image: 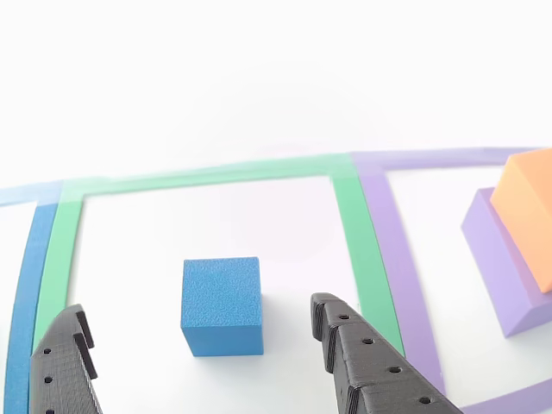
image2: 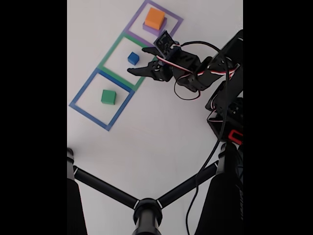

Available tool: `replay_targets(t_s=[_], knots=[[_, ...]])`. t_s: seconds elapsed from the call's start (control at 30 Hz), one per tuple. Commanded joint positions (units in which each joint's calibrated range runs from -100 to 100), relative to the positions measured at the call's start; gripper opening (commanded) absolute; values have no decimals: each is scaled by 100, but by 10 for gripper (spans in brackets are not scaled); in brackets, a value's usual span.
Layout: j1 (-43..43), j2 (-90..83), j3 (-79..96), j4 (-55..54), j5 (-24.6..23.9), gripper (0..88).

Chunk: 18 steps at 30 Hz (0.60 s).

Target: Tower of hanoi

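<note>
One blue cube [image: 222, 304] inside green outline [image: 362, 246] | gripper [image: 203, 332] spread wide, straddling it, untouched.

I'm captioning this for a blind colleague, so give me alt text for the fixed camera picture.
A black robot arm reaches across a white table, its open pincer beside a blue cube inside a green square outline. An orange block sits on a purple slab in the purple outline; a green block sits in the blue outline.

No legible text or markings
</note>
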Motion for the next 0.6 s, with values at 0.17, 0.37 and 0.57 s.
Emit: replay_targets(t_s=[0.17, 0.37, 0.57], knots=[[-30, 616, -680, -432, 59, 273], [18, 745, -717, -440, 59, 259], [-30, 826, -689, -505, 59, 233]])
